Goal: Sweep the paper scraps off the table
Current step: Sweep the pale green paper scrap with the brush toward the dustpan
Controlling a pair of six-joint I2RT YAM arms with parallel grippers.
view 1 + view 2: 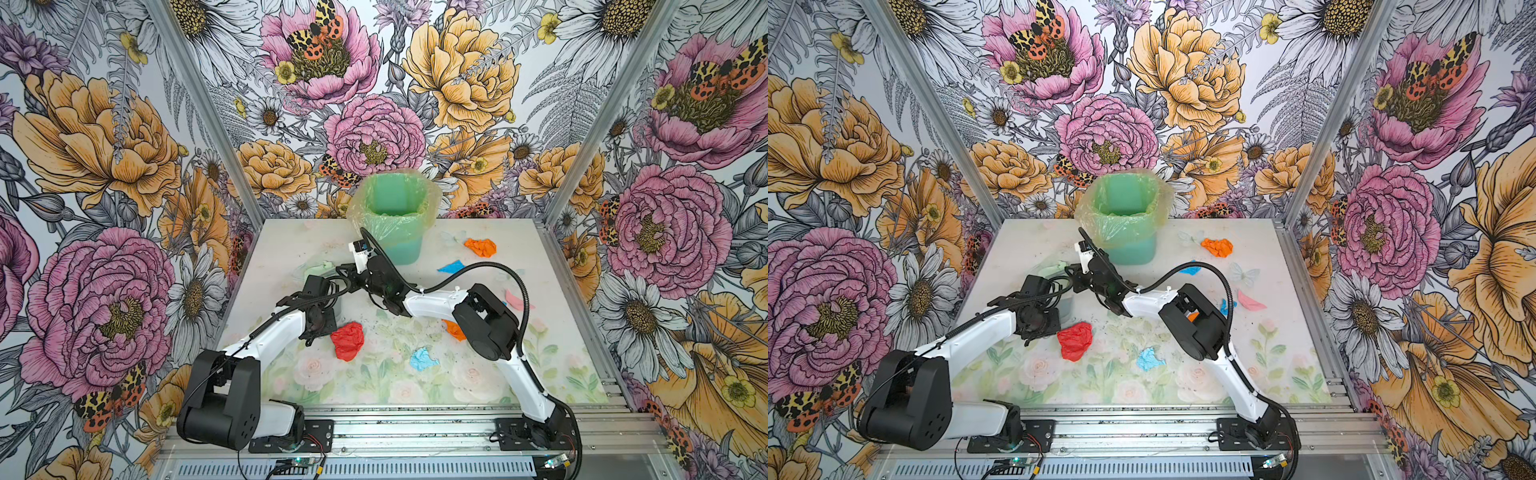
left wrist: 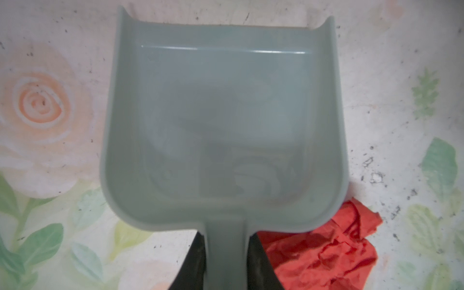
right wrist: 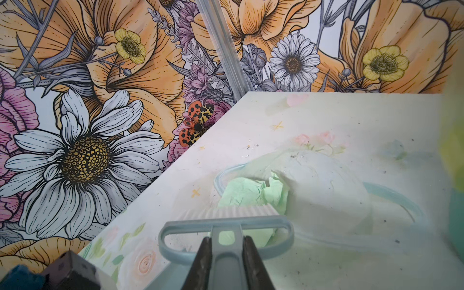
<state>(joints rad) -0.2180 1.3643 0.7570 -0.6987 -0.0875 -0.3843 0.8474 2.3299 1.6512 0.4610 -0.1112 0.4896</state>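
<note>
- left claw [image 2: 228, 261] pinched tight on the handle of the grey-blue dustpan [image 2: 226, 125], pan mouth pointing away from the claw, over the counter [image 2: 389, 75]; can't tell if the pan lies flat
- red wad [image 2: 321, 256] just beside the pan's rear corner, looks touching; in both top views it sits near the counter middle, a bit toward the left edge
- right claw [image 3: 227, 261] clamped on the brush handle; brush [image 3: 226, 213] bristles down, against the pale green wad [image 3: 251, 193], far half of the counter toward the left edge
- light blue wad [image 1: 423, 359] mid-counter toward the near edge, apart from the red wad
- orange wad [image 1: 481, 247] toward the far right corner, near the green bin [image 1: 405, 249]
- flat blue scrap [image 1: 451, 267] just nearer than the orange wad
- pink scrap [image 1: 515, 300] toward the right edge
- second orange scrap [image 1: 454, 330] partly hidden under the right arm [image 1: 484, 328]
- green bin with clear liner, upright at the middle of the far edge
</note>
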